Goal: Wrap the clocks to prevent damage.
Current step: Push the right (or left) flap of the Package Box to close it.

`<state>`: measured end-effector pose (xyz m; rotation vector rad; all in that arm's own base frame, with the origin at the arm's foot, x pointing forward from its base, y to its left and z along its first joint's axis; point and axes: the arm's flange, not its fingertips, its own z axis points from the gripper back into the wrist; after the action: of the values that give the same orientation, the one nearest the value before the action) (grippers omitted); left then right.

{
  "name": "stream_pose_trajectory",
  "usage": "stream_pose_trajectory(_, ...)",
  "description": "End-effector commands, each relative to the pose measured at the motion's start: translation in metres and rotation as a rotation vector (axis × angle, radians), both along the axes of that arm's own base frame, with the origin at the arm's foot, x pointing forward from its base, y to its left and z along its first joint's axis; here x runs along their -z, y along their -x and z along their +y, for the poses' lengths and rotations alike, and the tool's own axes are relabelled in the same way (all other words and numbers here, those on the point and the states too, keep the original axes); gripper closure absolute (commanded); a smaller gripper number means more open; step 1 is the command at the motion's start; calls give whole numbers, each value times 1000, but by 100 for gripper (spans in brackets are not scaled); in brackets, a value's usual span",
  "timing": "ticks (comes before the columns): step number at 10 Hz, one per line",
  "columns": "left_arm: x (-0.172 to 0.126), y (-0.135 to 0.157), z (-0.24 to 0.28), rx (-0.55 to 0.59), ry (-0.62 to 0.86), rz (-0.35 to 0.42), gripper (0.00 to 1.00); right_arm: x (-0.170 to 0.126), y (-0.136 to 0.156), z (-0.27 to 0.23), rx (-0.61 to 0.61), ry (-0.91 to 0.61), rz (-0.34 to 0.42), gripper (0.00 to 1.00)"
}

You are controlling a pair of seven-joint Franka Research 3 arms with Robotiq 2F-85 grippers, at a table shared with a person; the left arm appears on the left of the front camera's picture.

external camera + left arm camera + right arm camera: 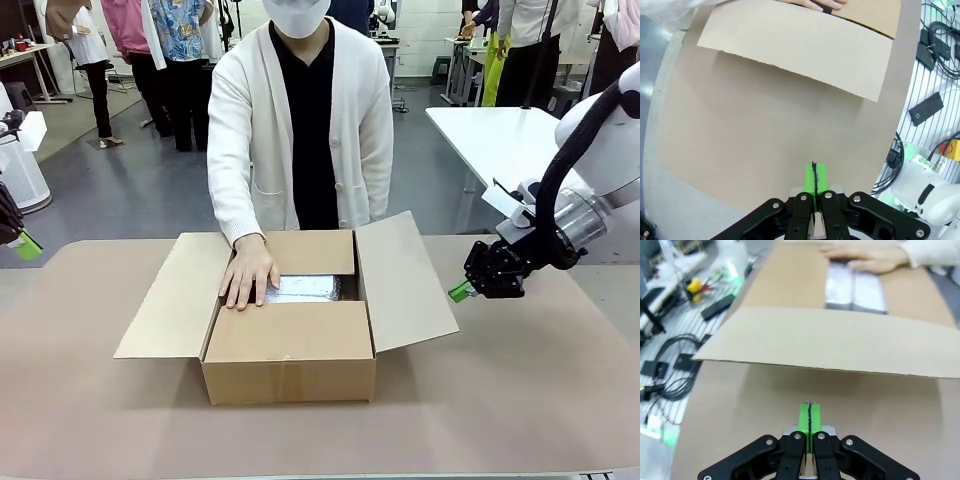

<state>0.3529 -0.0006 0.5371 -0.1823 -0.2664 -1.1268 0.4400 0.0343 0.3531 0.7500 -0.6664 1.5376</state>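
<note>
There, crinkly bubble-wrapped clocks (306, 288) lie in a rectangular cardboard box (290, 366).

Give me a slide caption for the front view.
Person's hand reaches into an open cardboard box holding the bubble-wrapped clocks; right tool hovers shut nearby.

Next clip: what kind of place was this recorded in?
Probably a robotics lab or shared workshop: a white robot arm works at the table, loose cables and a red button on a yellow box sit beside it, and people stand around more worktables behind.
</note>
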Motion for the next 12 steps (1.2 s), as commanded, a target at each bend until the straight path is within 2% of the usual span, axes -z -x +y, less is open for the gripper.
stream_pose_trajectory(1, 1, -1, 2, 8, 7, -14, 100, 15, -7, 11, 100, -12, -15, 99)
stream_pose_trajectory(3, 1, -1, 2, 8, 7, -14, 100, 26, -13, 23, 125, 3, 7, 99)
stream_pose_trajectory(5, 1, -1, 2, 8, 7, -14, 100, 35, -14, 30, 121, -82, -8, 99)
stream_pose_trajectory(8, 1, -1, 2, 8, 7, -14, 100, 37, -14, 37, 119, -278, 53, 99)
stream_pose_trajectory(12, 1, -1, 2, 8, 7, -14, 100, 52, -13, 43, 105, -394, 148, 99)
